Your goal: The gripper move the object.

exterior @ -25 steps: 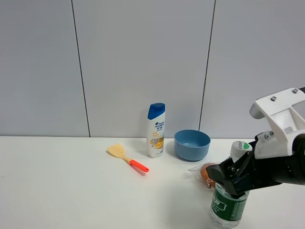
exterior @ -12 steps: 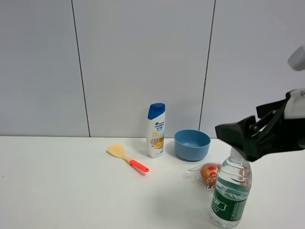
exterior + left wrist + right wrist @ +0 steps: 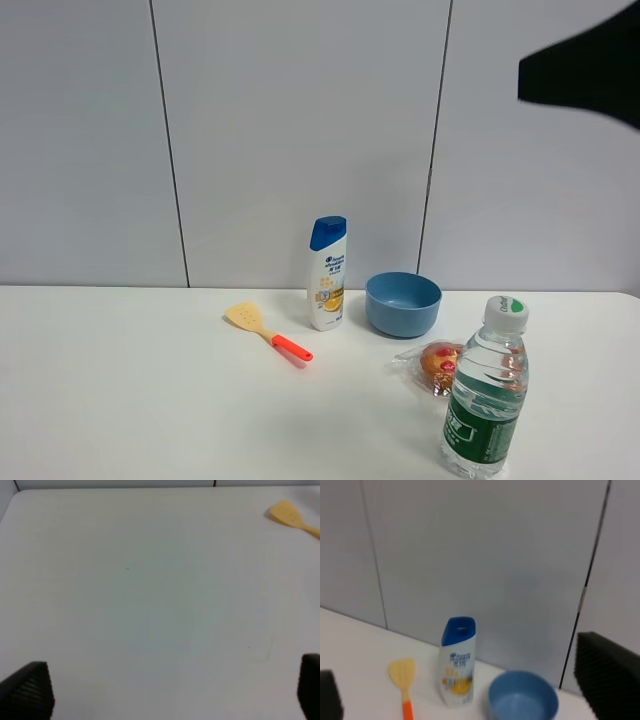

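The clear water bottle (image 3: 487, 400) with a dark green label and white cap stands upright at the table's front right, with nothing touching it. My right gripper (image 3: 585, 70) is a black shape high in the upper right corner of the exterior view, well above the bottle. In the right wrist view its fingers (image 3: 606, 676) are spread wide with nothing between them, and the bottle is out of that view. My left gripper (image 3: 169, 687) is open and empty over bare white table; it does not show in the exterior view.
A white shampoo bottle with a blue cap (image 3: 327, 272) and a blue bowl (image 3: 403, 303) stand at the back of the table. A yellow spatula with a red handle (image 3: 266, 331) lies left of them. A wrapped orange snack (image 3: 438, 363) lies just behind the water bottle.
My right gripper has let go of the water bottle and risen up and to the right, away from it. The bottle stays standing in the same spot.
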Controlling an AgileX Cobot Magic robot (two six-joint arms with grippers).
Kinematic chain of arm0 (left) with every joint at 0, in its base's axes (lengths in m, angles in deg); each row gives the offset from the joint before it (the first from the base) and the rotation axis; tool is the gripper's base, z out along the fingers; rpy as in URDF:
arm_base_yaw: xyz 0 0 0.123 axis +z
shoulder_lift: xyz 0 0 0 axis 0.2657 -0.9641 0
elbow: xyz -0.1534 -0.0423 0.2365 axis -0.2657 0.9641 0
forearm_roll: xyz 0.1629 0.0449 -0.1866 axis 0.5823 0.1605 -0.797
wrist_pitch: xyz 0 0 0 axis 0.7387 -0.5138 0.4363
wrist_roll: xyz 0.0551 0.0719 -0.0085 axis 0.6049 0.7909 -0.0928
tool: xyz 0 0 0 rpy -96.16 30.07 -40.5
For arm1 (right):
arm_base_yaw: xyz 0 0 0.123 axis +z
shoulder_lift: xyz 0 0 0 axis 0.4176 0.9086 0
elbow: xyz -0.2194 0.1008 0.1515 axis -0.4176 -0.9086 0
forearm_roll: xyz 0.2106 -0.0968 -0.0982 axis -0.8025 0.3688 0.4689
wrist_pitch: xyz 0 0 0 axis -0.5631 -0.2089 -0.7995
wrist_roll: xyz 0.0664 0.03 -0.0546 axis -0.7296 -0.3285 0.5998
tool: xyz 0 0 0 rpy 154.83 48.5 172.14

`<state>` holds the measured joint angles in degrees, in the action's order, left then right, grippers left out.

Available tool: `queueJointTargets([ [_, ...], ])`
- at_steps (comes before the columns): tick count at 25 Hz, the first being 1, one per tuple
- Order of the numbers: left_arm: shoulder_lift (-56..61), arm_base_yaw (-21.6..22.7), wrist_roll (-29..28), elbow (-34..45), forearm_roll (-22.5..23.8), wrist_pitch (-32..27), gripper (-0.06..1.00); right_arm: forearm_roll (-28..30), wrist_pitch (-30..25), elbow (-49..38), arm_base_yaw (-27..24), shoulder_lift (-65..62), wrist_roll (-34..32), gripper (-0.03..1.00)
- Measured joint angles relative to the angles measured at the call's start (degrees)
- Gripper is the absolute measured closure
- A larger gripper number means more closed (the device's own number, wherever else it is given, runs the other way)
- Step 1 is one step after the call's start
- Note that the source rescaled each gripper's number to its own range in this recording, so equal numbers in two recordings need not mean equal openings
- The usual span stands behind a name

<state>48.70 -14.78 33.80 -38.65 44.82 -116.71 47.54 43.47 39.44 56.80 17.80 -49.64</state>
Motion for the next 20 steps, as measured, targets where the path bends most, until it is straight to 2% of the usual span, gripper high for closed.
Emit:
queueJointTargets([
  [3, 0.00, 0.00, 0.00, 0.00, 0.00, 0.00, -0.06, 0.25, -10.02, 5.41, 0.00, -0.81, 0.00, -0.03],
  [6, 0.00, 0.00, 0.00, 0.00, 0.00, 0.00, -0.06, 3.35, -19.35, 10.17, 0.00, -0.81, 0.00, -0.03],
  [9, 0.00, 0.00, 0.00, 0.00, 0.00, 0.00, -0.06, 10.23, -28.37, 14.71, 0.00, -0.81, -1.71, -0.03],
  [16, 0.00, 0.00, 0.00, 0.00, 0.00, 0.00, -0.06, 29.83, -47.41, 20.55, 0.00, -1.09, -12.51, -0.03],
  [18, 0.00, 0.00, 0.00, 0.00, 0.00, 0.00, -0.06, 31.52, -54.35, 20.61, -1.17, -2.32, -14.00, -0.03],
  [20, 0.00, 0.00, 0.00, 0.00, 0.00, 0.00, -0.06, 31.16, -56.65, 20.61, -3.74, -3.64, -14.12, -0.03],
])
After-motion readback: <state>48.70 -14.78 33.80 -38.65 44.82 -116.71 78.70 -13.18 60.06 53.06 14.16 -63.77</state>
